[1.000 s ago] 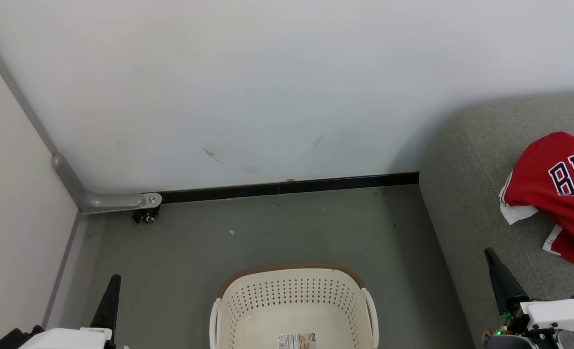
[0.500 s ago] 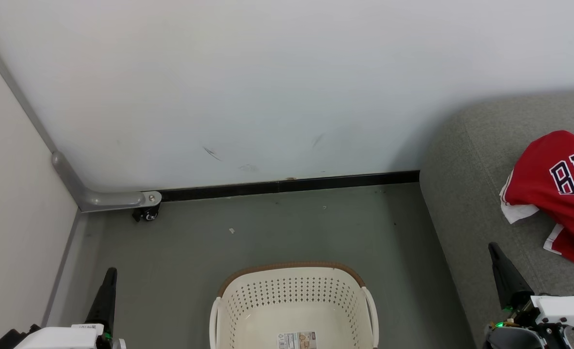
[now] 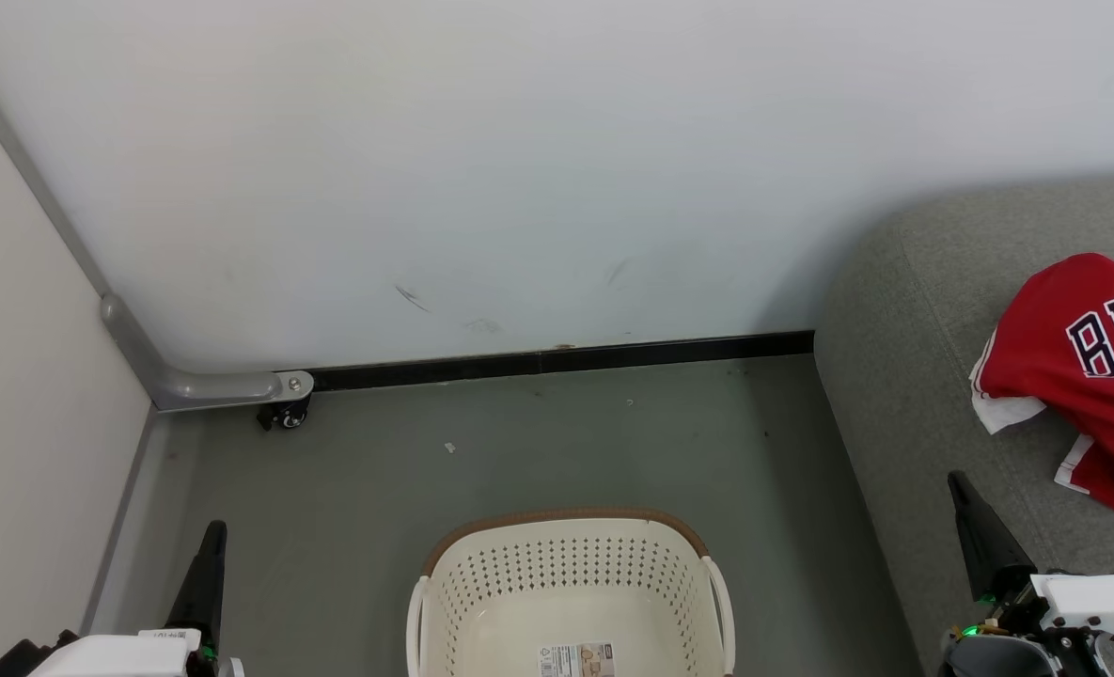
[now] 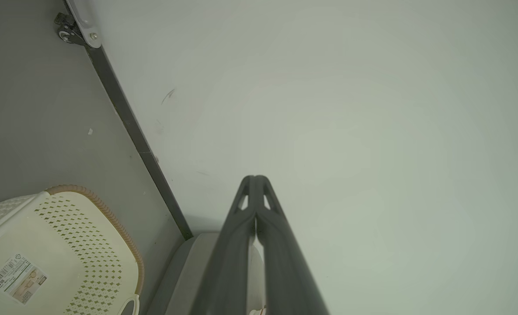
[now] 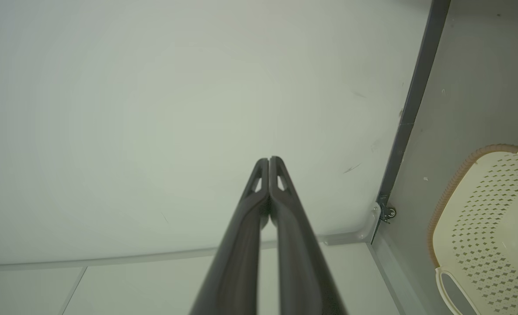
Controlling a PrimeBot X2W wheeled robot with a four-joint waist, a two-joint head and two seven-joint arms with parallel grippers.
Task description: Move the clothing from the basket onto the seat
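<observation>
Both arms are parked low. The left end effector [image 3: 217, 528] has its fingers pressed together on nothing, and the right end effector [image 3: 958, 480] is the same, closed and empty. The basket [image 3: 566, 516] sits on the floor [image 3: 519, 442] between them. What shows of its bottom is bare apart from a label [image 3: 575, 660], but its near part runs out of the head view.

That is the first risk: a piece tucked against that hidden near wall could be missed and the job called finished too soon. The second is on the right. The red clothing [image 3: 1074, 367] lies bunched on the seat [image 3: 904, 376] with a white hem trailing toward the sofa's front. If the right arm swings wide, those long fingers could snag that hem and drag the jersey off the cushion. On the left, the fingers stand near the side panel [image 3: 30, 423], so a careless turn could clip it.

The clothing lies beyond and to the right of the right end effector's tip, near but apart from it. It is well apart from the left one, with the basket between them.
</observation>
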